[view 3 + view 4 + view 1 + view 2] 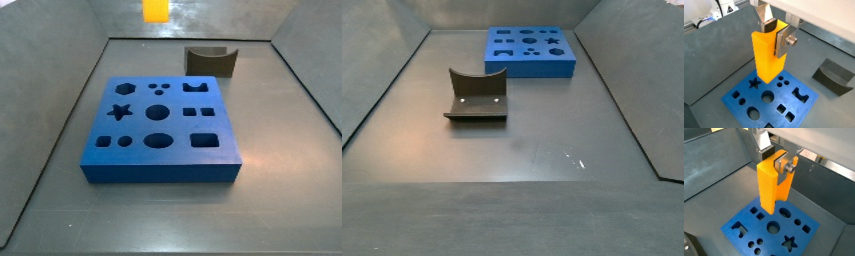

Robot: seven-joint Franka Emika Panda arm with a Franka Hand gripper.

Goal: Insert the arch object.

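Note:
My gripper (776, 35) is shut on the arch object (767, 55), a bright orange-yellow elongated block. It hangs upright from the jaws, high above the blue board (734, 97) with shaped holes. In both wrist views the block's lower end is over the board's far part, apart from it. The other wrist view shows the same grip (775, 162) on the block (771, 183) above the board (731, 228). In a side view only the block's lower end (156, 10) shows at the top edge, behind the board (160, 172). In the other side view the board (529, 68) shows, and the gripper is out of frame.
A dark grey block with a curved notch (210, 60) stands on the floor beyond the board; it also shows in a wrist view (834, 75) and in a side view (476, 95). Grey walls enclose the floor on all sides.

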